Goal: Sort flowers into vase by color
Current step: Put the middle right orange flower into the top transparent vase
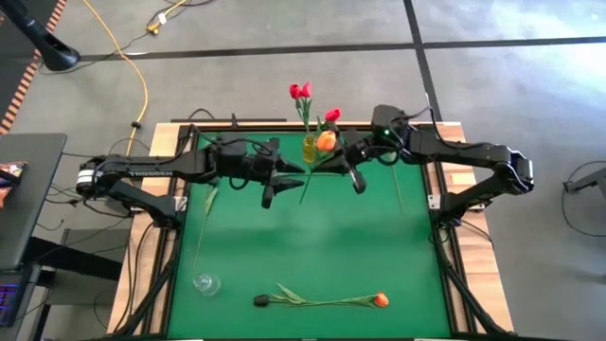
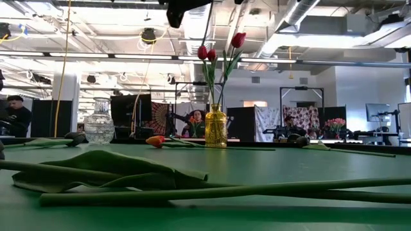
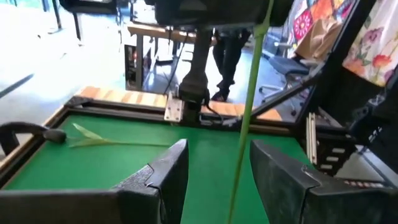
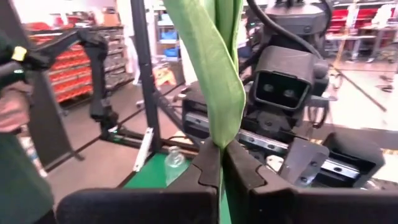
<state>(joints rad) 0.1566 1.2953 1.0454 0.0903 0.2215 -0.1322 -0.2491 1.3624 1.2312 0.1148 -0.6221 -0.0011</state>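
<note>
My right gripper (image 1: pixel 348 172) hangs above the table's far middle, shut on an orange tulip (image 1: pixel 326 142) whose stem slants down toward the mat. My left gripper (image 1: pixel 282 183) faces it from the left and is open. Its fingers stand on either side of the hanging stem (image 3: pixel 249 106) without touching it. Just behind them a yellow vase (image 1: pixel 309 149) on the mat holds red tulips (image 1: pixel 300 91). A clear glass vase (image 1: pixel 206 282) stands near the near-left corner. Two more tulips, one orange-headed (image 1: pixel 381 299) and one dark-headed (image 1: pixel 261 300), lie along the near edge. My right gripper (image 4: pixel 221 155) pinches the orange tulip's stem together with a leaf (image 4: pixel 219 134) between its two fingers. The fingers come level from the table's right, across the stem. The leaf rises above the fingers and the stem hangs below them. The flower is lifted clear of the mat.
One loose green stem (image 1: pixel 204 218) lies on the mat's left side and another (image 1: pixel 398 189) on its right. The middle of the green mat (image 1: pixel 312 242) is bare. The table frame and both arm bases border the mat. People stand in the room behind (image 2: pixel 16 115).
</note>
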